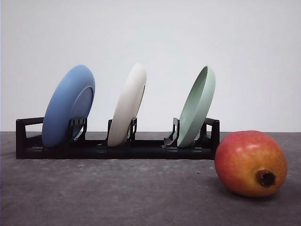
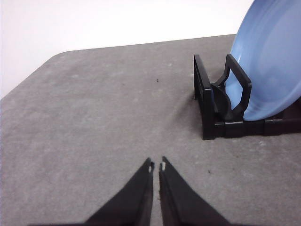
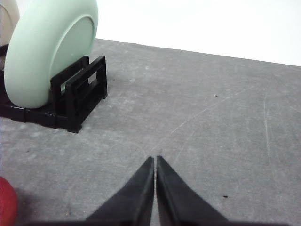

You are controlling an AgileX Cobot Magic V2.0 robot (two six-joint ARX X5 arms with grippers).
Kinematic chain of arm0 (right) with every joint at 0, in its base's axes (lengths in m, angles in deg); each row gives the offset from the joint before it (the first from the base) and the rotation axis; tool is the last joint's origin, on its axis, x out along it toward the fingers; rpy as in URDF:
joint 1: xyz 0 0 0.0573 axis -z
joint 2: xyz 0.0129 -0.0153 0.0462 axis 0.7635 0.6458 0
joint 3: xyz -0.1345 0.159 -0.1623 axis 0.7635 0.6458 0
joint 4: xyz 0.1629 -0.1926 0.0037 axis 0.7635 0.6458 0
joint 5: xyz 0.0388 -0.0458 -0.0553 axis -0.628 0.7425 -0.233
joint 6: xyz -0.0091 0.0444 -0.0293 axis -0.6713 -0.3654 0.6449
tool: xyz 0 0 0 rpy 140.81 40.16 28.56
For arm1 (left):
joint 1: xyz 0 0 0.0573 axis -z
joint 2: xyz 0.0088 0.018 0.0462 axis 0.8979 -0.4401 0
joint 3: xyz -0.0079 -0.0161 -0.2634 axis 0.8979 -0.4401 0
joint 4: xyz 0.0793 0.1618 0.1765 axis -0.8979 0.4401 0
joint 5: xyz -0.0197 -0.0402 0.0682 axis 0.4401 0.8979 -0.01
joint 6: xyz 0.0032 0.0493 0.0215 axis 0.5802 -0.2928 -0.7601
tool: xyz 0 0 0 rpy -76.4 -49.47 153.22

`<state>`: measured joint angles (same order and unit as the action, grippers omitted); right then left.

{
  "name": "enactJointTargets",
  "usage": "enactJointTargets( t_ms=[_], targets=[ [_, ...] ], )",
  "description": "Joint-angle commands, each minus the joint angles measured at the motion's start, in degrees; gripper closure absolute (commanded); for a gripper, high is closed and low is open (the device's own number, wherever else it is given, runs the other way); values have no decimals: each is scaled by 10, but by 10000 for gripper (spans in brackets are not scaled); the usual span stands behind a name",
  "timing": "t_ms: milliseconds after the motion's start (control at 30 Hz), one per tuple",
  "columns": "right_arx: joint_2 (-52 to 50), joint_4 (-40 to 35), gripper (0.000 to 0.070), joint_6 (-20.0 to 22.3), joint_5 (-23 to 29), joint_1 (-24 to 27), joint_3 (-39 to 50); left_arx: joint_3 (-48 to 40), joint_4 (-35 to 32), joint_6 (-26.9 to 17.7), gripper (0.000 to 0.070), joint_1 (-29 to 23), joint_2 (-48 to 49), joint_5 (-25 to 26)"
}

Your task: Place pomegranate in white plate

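Where it lies, pomegranate (image 1: 250,163) shows red-orange skin

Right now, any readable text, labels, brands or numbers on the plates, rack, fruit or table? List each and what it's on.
None: no text, label, brand, number or sign can be read.
blue plate: plain.
white plate: plain.
pale green plate: plain.
black rack: no marking seen.
pomegranate: bare skin, no sticker.
grey table: small specks and scratches, no print.
left gripper and right gripper: fingers plain black.
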<state>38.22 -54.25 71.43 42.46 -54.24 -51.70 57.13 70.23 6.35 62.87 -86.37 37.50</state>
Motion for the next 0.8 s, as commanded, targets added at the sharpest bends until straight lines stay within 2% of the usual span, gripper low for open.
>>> enactJointTargets(
  t_ms=[0,133,233,300,467,600,667,767],
  targets=[
    [-1,-7,700,-12,-2,0,3,-5,-10,26,700,-1,1,3],
    [-1,-13,700,-67,-7,0,2,-5,-26,145,700,-1,1,5],
    [-1,-12,700,-136,-21,0,2,-5,-37,240,700,-1,1,5],
    [-1,-12,700,-165,-24,0,2,-5,-37,278,700,-1,1,5],
    [-1,-13,700,-204,-25,0,1,-2,-37,320,700,-1,1,13],
    [-1,-32,700,-215,-44,0,1,7,-37,337,700,-1,1,50],
    [-1,-31,700,-233,-43,0,-7,16,-33,351,698,-1,1,60],
    [-1,-26,700,-237,-43,0,-26,36,-22,360,697,-1,0,65]
  ],
)
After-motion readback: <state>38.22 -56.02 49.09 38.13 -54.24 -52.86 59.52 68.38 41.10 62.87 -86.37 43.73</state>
